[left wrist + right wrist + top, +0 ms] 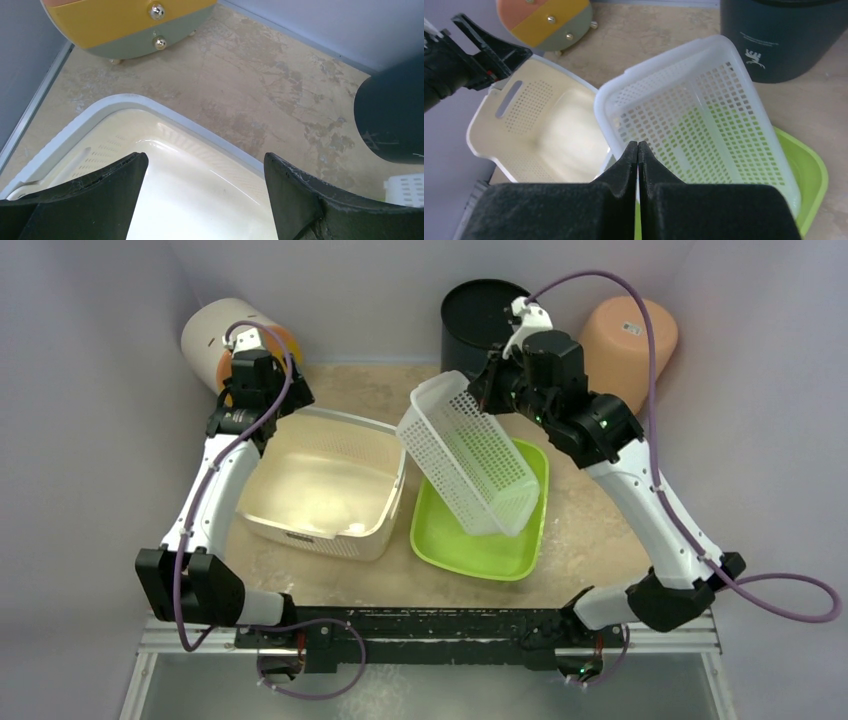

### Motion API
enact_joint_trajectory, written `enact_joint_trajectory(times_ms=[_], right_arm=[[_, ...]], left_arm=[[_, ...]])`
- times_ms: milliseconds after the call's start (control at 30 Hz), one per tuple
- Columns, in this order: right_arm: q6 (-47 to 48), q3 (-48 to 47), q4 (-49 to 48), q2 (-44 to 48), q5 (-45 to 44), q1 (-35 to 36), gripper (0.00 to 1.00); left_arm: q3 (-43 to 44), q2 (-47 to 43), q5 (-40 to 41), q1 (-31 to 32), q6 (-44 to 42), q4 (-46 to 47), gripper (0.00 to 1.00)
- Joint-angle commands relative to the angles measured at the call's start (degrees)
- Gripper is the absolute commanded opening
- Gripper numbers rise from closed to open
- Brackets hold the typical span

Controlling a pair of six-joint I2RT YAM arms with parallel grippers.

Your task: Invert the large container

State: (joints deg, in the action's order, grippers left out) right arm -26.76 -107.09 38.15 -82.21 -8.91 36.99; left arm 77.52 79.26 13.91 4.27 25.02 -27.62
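A lime-green tub (480,550) is set just right of the large container (330,538), and a white perforated basket (470,455) is leaned tilted in it, its upper rim close to the container's right wall. A black bin (480,315) and a round knobbed box (130,25) are seen behind on the desk (250,75). The container is stood upright at centre-left. The left claw (205,160) is spread wide above its far corner. The right claw (638,146) is pressed together at the white basket's rim; a pinch cannot be confirmed.
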Motion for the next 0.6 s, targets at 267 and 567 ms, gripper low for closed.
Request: enact_joint_trajectory(times_ms=[267,567], right_arm=[[12.95,10.40,-0.06,5.46,4.77,-0.46,0.40],[14.06,22.85,-4.06,11.96,22.23,-0.50,0.62]], left_arm=[[2.65,-2.14,0.94,-0.10,0.25,0.22,0.88],[2.95,-1.04,0.85,-0.14,0.33,0.44,0.88]])
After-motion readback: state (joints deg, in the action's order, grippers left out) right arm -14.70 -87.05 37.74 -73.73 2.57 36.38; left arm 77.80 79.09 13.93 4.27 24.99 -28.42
